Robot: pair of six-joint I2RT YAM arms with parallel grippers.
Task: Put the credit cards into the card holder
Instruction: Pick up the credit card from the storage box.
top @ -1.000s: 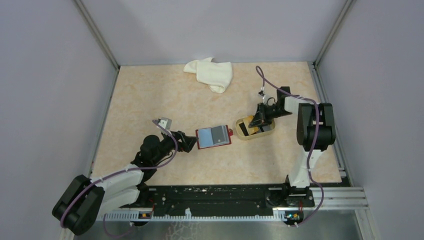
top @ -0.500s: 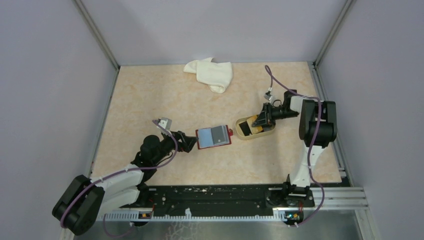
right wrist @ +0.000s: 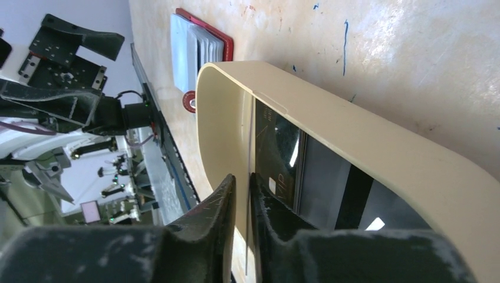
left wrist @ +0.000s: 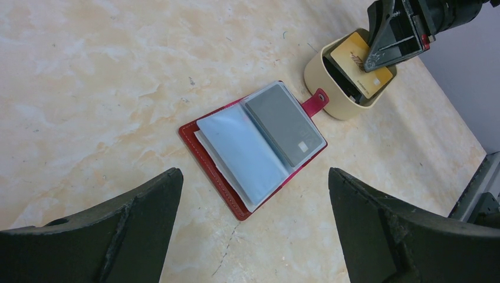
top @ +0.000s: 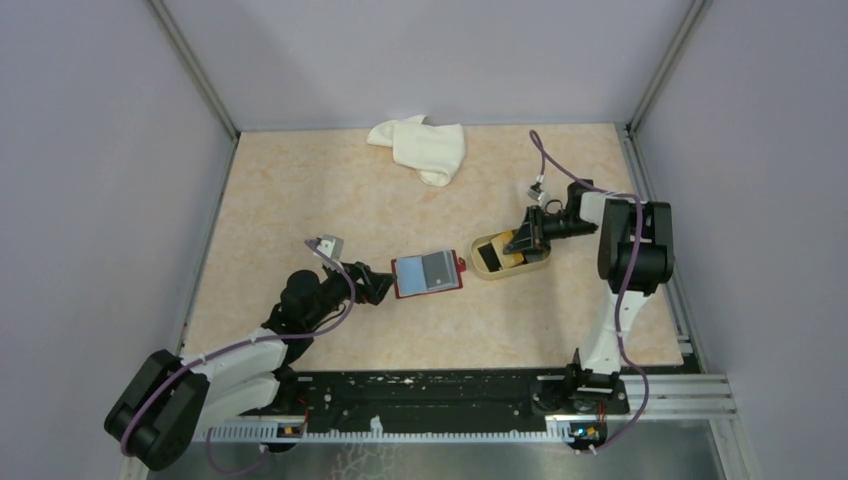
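Looks like the card-grabbing step: the right gripper [top: 517, 244] is down in the beige tray [left wrist: 323, 94], jaws a sliver apart at the gold card [left wrist: 351, 56], can't tell if they're pinching it. The card holder [left wrist: 253, 153] lies open on the desk [top: 300, 200], the left gripper [top: 378, 288] beside it with jaws released wide. Next needs a firm pinch, then a clean lift.

I'm looking at pale lavender walls [top: 420, 50] closing three sides of a beige marbled bench [top: 300, 200]. Metal posts [top: 195, 65] stand at its far corners, a black rail [top: 430, 400] runs along its near edge, and the light is even.
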